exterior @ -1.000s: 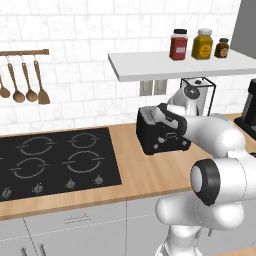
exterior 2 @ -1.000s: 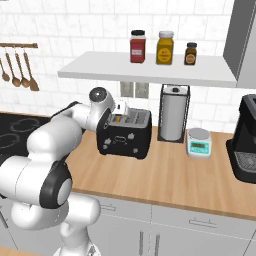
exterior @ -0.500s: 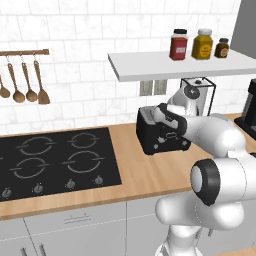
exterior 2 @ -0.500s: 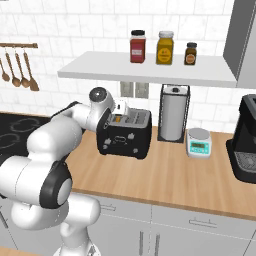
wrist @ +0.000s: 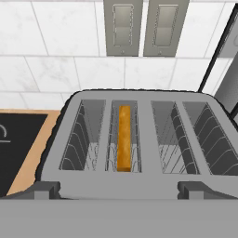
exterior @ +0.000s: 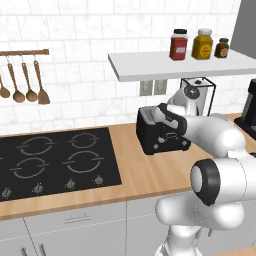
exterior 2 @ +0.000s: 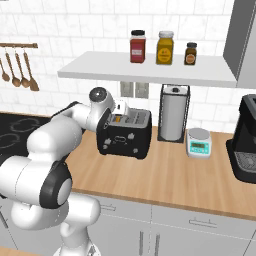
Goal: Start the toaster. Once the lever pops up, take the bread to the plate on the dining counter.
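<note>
The black toaster (exterior: 159,136) (exterior 2: 125,136) stands on the wood counter against the tiled wall. Seen from above in the hand view, its silver top (wrist: 139,179) has several slots. The bread (wrist: 124,137) stands on edge, sunk in the second slot from the left. My gripper (wrist: 119,190) hovers just above the toaster's near edge, open, its fingertips (wrist: 45,189) spread wide with nothing between them. In the base views the hand (exterior: 170,116) (exterior 2: 119,111) sits over the toaster's top. The plate and the dining counter are out of view.
A black hob (exterior: 55,160) lies left of the toaster. Right of it stand a paper-towel holder (exterior 2: 174,112), a small scale (exterior 2: 199,142) and a black coffee machine (exterior 2: 247,140). A white shelf (exterior 2: 150,72) with jars hangs overhead. Wall switches (wrist: 144,28) are behind.
</note>
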